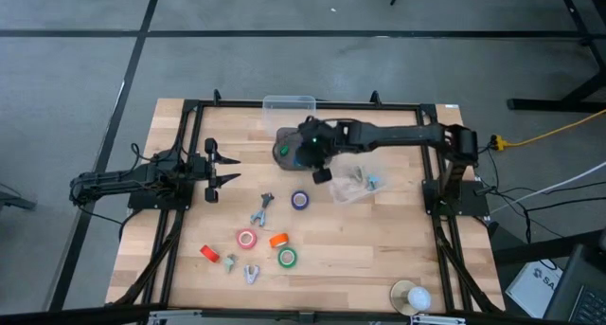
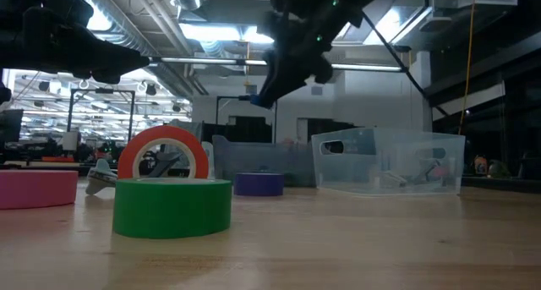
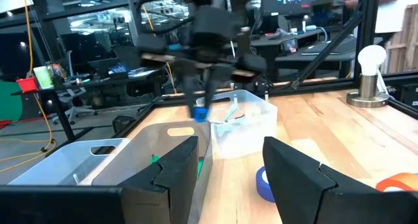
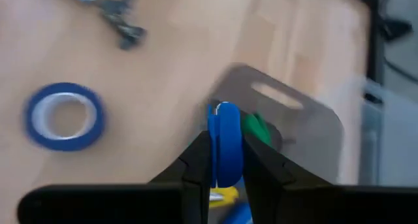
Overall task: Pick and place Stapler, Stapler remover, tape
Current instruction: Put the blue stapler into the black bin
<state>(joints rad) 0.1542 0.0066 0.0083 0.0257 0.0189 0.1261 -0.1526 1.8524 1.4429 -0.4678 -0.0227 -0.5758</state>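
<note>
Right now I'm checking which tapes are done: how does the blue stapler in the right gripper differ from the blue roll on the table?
The blue stapler in the right gripper is clamped on edge between the jaws, held over the grey bin. The blue roll on the table lies flat and untouched, its pale centre showing. Both are blue.

- High view looks straight down on the whole table (image 1: 360,259).
- Low view sits at tabletop level, close to the green tape roll (image 2: 172,207).
- Both wrist views share the blue tape roll (image 4: 64,115).
</note>
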